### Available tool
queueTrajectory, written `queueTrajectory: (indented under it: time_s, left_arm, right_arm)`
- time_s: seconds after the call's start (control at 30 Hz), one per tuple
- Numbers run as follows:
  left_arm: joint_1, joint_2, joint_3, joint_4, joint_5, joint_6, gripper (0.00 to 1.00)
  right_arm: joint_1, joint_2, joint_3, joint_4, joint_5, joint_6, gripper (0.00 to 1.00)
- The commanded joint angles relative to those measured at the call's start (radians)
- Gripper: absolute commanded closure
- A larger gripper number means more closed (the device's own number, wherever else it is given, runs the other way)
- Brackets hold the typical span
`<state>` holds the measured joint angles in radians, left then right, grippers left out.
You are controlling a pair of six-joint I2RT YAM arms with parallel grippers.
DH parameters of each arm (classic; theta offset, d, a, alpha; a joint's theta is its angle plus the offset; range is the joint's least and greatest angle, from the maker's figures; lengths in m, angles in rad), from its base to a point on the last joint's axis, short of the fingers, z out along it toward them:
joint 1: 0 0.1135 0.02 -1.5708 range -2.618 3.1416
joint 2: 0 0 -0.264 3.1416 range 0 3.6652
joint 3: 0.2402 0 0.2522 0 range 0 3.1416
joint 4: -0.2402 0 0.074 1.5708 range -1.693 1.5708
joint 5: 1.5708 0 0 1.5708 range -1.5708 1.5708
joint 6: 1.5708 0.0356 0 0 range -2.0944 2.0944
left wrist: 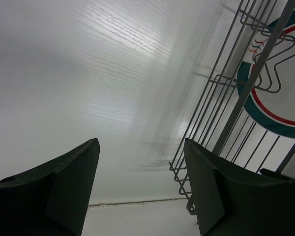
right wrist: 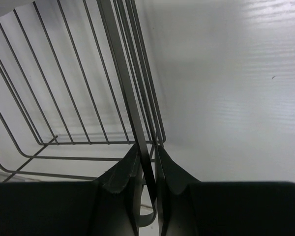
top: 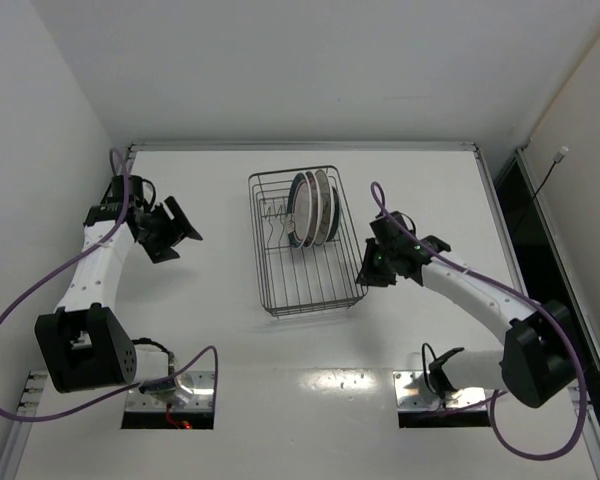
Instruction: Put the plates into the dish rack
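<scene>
The white table [top: 220,310] fills the frame, and right in its middle sits the grey wire dish rack [top: 305,265], long side running away from the arms. Inside it, the plates [top: 312,208] stand on edge, packed together at the far end, while the near half is bare wire. From the left wrist one plate shows through the bars, white with a teal-and-red rim [left wrist: 290,103]. Over on the right, the right gripper [top: 363,278] is pinched narrow on the rack's near right rim, fingers [right wrist: 120,177] clamped either side of a wire. The left gripper [top: 180,238] hovers left of the rack, well apart, spread wide and holding nothing.
</scene>
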<state>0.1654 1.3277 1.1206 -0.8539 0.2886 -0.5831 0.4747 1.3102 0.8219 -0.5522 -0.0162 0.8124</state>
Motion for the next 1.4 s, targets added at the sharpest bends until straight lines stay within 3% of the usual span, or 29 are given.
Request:
queueTrajectory:
  time_s: [0.0, 0.53, 0.63, 0.67, 0.73, 0.77, 0.8, 1.13, 1.37]
  left_arm:
    - [0.019, 0.002, 0.005, 0.007, -0.002, 0.016, 0.34]
    - [0.028, 0.002, 0.015, -0.002, 0.007, 0.025, 0.34]
    - [0.028, 0.011, 0.005, -0.002, 0.007, 0.035, 0.34]
    - [0.028, 0.011, 0.005, -0.002, 0.007, 0.045, 0.34]
    - [0.028, 0.021, 0.005, -0.002, -0.002, 0.045, 0.34]
    - [0.028, 0.021, 0.005, -0.002, -0.015, 0.045, 0.3]
    - [0.028, 0.021, 0.005, 0.007, -0.016, 0.045, 0.28]
    - [0.028, 0.021, -0.008, 0.062, -0.055, 0.045, 0.23]
    - [-0.041, -0.015, -0.022, 0.156, -0.109, 0.089, 0.23]
  right_arm:
    - [0.021, -0.078, -0.009, 0.04, 0.091, 0.136, 0.95]
    - [0.019, 0.144, 0.092, 0.158, 0.078, 0.172, 0.91]
    - [0.019, 0.156, 0.112, 0.137, 0.044, 0.172, 0.8]
    - [0.019, 0.156, 0.112, 0.136, 0.033, 0.172, 0.57]
    - [-0.001, 0.124, 0.112, 0.136, 0.021, 0.183, 0.39]
    - [-0.001, 0.086, 0.112, 0.136, 0.021, 0.183, 0.25]
    - [-0.014, 0.064, 0.112, 0.136, 0.021, 0.183, 0.2]
    - [-0.116, -0.103, 0.305, -0.061, 0.133, -0.001, 0.01]
    - [-0.191, -0.161, 0.313, -0.023, 0.095, -0.117, 0.01]
